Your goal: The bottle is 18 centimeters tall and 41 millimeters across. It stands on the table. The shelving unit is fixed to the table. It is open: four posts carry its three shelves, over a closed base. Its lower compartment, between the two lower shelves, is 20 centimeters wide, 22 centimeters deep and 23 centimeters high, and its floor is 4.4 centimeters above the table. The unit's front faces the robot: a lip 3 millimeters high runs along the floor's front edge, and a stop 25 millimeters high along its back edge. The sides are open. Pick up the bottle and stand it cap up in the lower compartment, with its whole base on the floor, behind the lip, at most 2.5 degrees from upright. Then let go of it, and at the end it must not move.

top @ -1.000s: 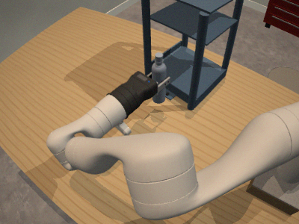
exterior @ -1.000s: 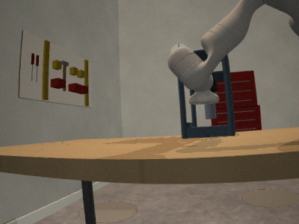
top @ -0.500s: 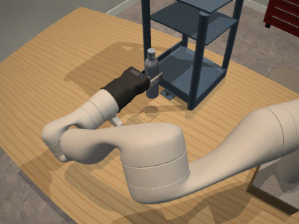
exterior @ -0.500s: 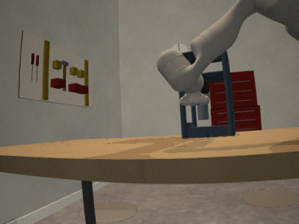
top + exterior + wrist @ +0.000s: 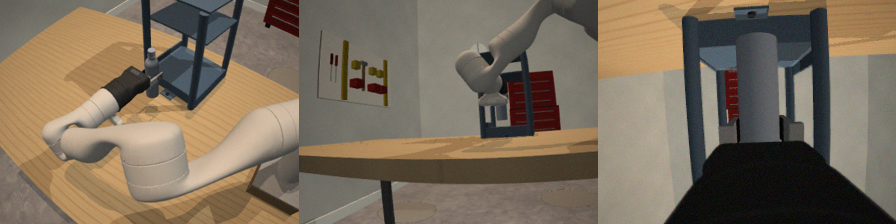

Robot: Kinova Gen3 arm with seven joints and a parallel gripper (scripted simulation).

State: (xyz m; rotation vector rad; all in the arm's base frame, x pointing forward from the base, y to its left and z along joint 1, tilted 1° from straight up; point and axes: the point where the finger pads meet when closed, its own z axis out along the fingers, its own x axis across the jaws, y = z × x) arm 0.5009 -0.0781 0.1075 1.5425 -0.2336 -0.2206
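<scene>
The grey bottle (image 5: 151, 72) is upright, cap up, held clear above the table just in front of the blue shelving unit (image 5: 194, 56). My gripper (image 5: 153, 78) is shut on the bottle's body from the side, arm level. In the wrist view the bottle (image 5: 757, 87) fills the middle between my two fingers, with the unit's front posts (image 5: 693, 95) on either side behind it. In the exterior view the bottle's lower end (image 5: 501, 112) hangs above the table in front of the unit. The lower compartment floor (image 5: 190, 72) is bare.
A red drawer cabinet (image 5: 534, 101) stands beyond the table behind the unit. A small bracket (image 5: 167, 93) fixes the unit's base to the table at its front. A tool board (image 5: 353, 71) hangs on the left wall.
</scene>
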